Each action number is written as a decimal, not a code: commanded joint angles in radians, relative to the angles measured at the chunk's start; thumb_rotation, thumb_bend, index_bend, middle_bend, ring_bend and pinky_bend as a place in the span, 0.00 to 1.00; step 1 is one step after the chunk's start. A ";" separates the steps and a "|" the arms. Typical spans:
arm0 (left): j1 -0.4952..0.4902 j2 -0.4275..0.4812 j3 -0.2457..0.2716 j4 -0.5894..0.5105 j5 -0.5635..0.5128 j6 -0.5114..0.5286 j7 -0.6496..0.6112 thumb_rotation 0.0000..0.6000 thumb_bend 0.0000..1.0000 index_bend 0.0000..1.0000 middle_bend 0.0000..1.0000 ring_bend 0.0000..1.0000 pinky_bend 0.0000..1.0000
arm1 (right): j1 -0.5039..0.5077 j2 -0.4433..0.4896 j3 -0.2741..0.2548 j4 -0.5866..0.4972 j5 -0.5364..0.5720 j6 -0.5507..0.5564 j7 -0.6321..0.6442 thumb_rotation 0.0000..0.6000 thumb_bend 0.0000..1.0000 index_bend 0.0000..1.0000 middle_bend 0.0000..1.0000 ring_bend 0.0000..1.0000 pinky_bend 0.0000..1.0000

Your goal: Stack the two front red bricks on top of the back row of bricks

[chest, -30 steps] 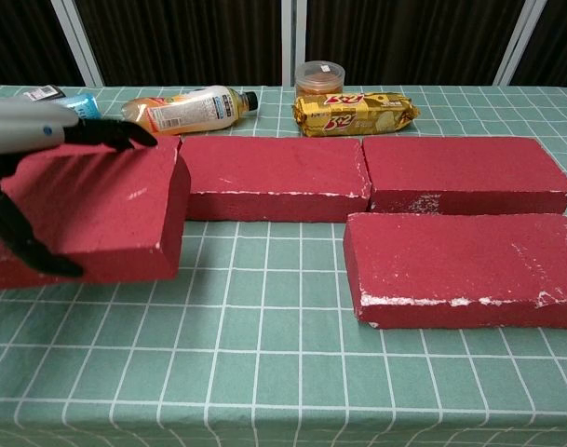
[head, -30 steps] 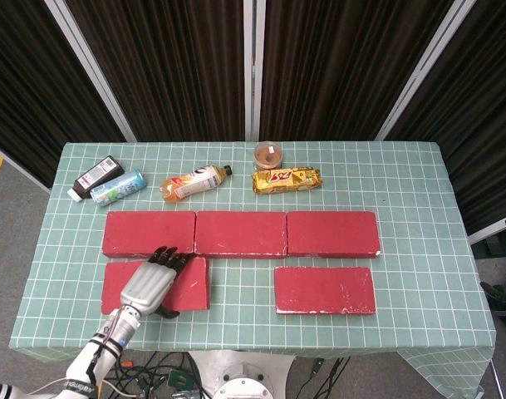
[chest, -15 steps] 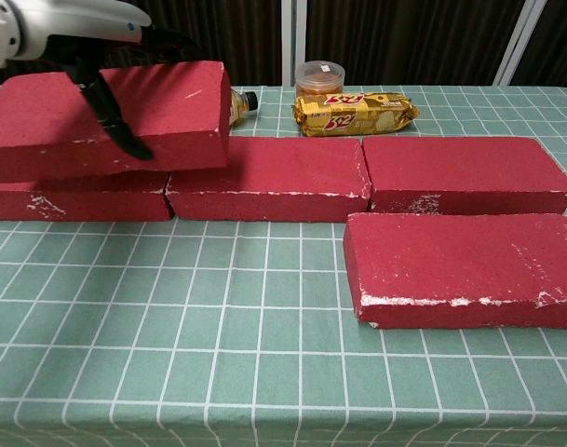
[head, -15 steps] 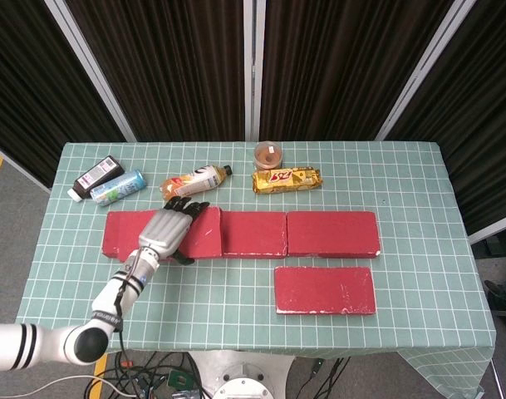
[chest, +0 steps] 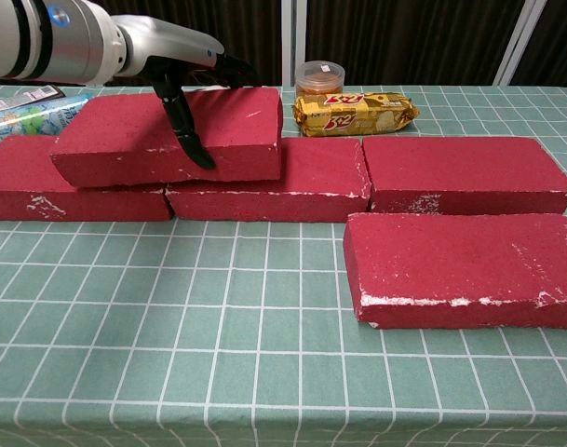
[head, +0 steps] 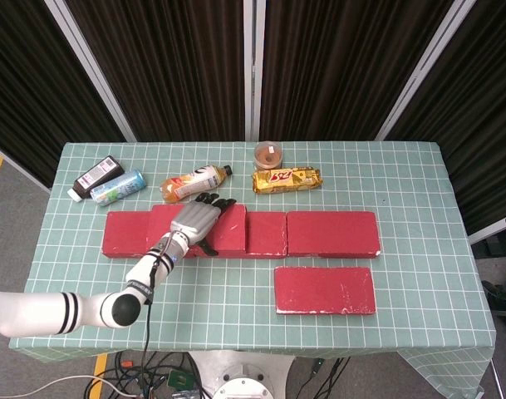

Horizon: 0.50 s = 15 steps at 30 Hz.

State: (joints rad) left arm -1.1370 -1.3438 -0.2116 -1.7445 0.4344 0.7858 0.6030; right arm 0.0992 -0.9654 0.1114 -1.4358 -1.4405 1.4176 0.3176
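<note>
Brick [chest: 171, 135] from the front is gripped in my left robot hand [head: 198, 223], above the back row [chest: 451, 172], straddling two bricks. Next I must lower it flat, release, then take the second front brick [head: 325, 289].

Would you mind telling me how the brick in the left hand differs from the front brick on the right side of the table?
The held brick sits raised on the back row, spanning its left and middle bricks; the front brick lies flat on the table, in front of the row. The left hand grips the held brick; nothing touches the front brick. Both are red, similar-looking blocks with whitish scuffed edges.
</note>
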 commanded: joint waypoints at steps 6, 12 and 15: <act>-0.031 0.000 0.037 0.032 0.024 -0.025 -0.022 1.00 0.12 0.00 0.19 0.00 0.00 | -0.001 0.002 0.001 -0.002 0.004 -0.001 0.000 1.00 0.00 0.00 0.00 0.00 0.00; -0.049 0.008 0.053 0.041 0.013 -0.022 -0.043 1.00 0.12 0.00 0.19 0.00 0.00 | -0.001 0.001 0.000 -0.001 0.004 -0.005 0.000 1.00 0.00 0.00 0.00 0.00 0.00; -0.063 0.004 0.071 0.049 -0.019 -0.017 -0.040 1.00 0.12 0.00 0.19 0.00 0.00 | 0.000 0.001 0.000 -0.001 0.005 -0.005 0.002 1.00 0.00 0.00 0.00 0.00 0.00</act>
State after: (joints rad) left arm -1.1927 -1.3380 -0.1491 -1.6999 0.4284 0.7651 0.5615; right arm 0.0989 -0.9647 0.1114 -1.4365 -1.4355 1.4121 0.3197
